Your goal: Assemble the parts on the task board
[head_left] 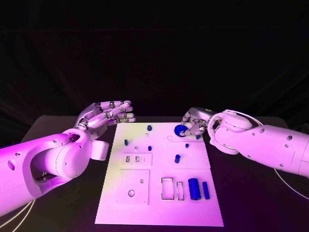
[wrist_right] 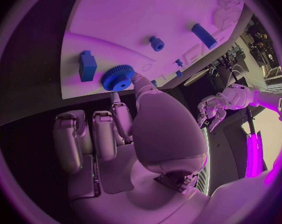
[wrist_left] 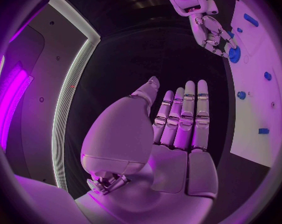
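Blue gear (head_left: 180,129) pinched in right hand (head_left: 195,122) at the white board's (head_left: 161,208) two-o'clock corner, just above its surface. Could cock or slip off its seat if lowered tilted, judging by the light fingertip hold. Left hand (head_left: 105,115) part open, holding nothing, off the board's ten-o'clock edge.
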`<state>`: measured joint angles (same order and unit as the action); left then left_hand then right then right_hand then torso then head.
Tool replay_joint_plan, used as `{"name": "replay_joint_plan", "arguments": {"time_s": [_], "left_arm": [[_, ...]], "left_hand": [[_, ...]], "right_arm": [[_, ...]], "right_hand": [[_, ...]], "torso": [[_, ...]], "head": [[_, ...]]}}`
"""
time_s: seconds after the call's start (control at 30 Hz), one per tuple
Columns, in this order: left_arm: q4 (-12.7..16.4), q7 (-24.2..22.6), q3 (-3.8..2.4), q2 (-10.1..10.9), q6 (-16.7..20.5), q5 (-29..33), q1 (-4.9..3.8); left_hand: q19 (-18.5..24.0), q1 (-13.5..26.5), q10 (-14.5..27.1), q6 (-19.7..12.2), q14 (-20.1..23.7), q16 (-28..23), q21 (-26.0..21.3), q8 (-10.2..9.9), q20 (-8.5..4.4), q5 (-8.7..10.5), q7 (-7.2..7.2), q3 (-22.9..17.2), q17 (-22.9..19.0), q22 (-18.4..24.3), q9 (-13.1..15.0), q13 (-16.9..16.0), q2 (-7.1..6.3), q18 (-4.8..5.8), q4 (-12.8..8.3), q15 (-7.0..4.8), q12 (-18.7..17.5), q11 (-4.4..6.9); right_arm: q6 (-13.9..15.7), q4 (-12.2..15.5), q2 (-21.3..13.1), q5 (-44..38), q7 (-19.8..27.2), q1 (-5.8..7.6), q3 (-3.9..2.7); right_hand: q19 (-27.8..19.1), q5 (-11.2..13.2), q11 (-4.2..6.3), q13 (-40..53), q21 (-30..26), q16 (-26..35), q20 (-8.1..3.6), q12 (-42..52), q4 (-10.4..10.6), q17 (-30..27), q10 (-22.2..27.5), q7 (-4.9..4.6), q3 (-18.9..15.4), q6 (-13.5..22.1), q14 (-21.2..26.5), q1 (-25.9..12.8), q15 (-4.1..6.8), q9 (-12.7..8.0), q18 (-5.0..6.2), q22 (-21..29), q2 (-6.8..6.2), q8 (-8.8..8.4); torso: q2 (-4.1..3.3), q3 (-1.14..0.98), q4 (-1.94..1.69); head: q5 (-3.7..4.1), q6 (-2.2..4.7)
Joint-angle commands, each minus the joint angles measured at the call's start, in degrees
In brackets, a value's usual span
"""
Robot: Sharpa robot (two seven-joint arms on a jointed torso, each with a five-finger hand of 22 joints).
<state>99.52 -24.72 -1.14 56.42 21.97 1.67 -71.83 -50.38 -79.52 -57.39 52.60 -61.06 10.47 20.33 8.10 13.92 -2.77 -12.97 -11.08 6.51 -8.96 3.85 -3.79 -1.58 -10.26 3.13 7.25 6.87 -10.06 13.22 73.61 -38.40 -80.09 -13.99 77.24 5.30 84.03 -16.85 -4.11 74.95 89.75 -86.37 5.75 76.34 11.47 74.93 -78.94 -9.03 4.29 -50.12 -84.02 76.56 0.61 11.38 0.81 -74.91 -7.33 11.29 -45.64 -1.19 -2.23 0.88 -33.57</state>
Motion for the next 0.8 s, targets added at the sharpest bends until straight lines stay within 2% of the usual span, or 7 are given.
{"name": "replay_joint_plan", "arguments": {"time_s": [0.03, 0.2, 0.53, 0.8], "left_arm": [[0.14, -0.19, -0.04, -0.10, -1.22, 0.08, -0.06], [0.18, -0.19, -0.04, -0.09, -1.17, 0.08, -0.06], [0.23, -0.02, -0.04, -0.05, -1.52, 0.08, -0.07], [0.21, 0.07, -0.04, -0.02, -1.62, 0.08, -0.07]], "left_hand": [[-0.41, -0.13, -0.32, 0.38, -0.38, -0.28, 0.32, -0.26, -0.05, -0.19, -0.18, 0.04, 0.09, 0.04, -0.07, 0.05, 0.33, -0.26, -0.27, 0.10, -0.26, -0.01], [-0.40, -0.18, -0.30, 0.36, -0.40, -0.32, 0.33, -0.32, -0.06, -0.19, -0.20, 0.01, 0.09, 0.04, -0.08, 0.06, 0.36, -0.26, -0.33, 0.10, -0.32, -0.03], [-0.40, -0.18, -0.30, 0.36, -0.40, -0.32, 0.33, -0.32, -0.06, -0.19, -0.20, 0.01, 0.09, 0.04, -0.08, 0.06, 0.36, -0.26, -0.33, 0.10, -0.32, -0.03], [-0.40, -0.18, -0.30, 0.36, -0.40, -0.32, 0.33, -0.32, -0.06, -0.19, -0.20, 0.01, 0.09, 0.04, -0.08, 0.06, 0.36, -0.26, -0.33, 0.10, -0.32, -0.03]], "right_arm": [[-0.65, -0.40, 0.21, -0.39, -0.39, -0.08, 0.02], [-0.81, -0.87, 0.44, -0.31, -0.24, -0.11, 0.03], [-1.40, -1.97, 1.26, -1.08, -0.11, -0.18, 0.14], [-0.75, -1.65, 1.36, -3.22, 0.30, -0.38, 0.21]], "right_hand": [[5.97, -0.42, -0.03, 1.90, 0.25, -0.42, 0.31, 0.36, -0.07, 9.91, -0.33, 0.00, 0.36, 0.46, -4.94, 0.66, -0.47, 0.08, -0.81, -15.09, 0.30, 0.28], [5.97, -0.53, -0.02, 2.21, 0.25, -0.53, 0.31, 0.68, -0.21, 10.07, -0.53, 0.00, 0.48, 0.41, -4.96, 0.90, -0.47, 0.10, -0.81, -15.09, 0.48, 0.41], [5.97, -0.59, -0.01, 2.94, 0.25, -0.87, 0.31, 1.46, -0.82, 10.55, -1.03, 0.02, 0.81, 0.25, -5.05, 1.70, -0.46, 0.16, -0.81, -15.09, 0.76, 0.76], [5.97, -0.43, 0.36, 4.09, 0.25, -1.07, 0.06, 2.69, -1.59, 10.80, -2.02, 0.50, 1.26, -2.27, -5.08, 2.23, -0.05, 0.67, -0.81, -15.09, 1.44, 2.31]], "torso": [[-0.02, -0.05, -0.01], [-0.02, 0.02, -0.08], [-0.02, -0.02, -0.03], [-0.01, 0.02, -0.04]], "head": [[-0.06, -0.07], [0.14, -0.15], [-0.05, -0.35], [-0.22, -0.52]]}}
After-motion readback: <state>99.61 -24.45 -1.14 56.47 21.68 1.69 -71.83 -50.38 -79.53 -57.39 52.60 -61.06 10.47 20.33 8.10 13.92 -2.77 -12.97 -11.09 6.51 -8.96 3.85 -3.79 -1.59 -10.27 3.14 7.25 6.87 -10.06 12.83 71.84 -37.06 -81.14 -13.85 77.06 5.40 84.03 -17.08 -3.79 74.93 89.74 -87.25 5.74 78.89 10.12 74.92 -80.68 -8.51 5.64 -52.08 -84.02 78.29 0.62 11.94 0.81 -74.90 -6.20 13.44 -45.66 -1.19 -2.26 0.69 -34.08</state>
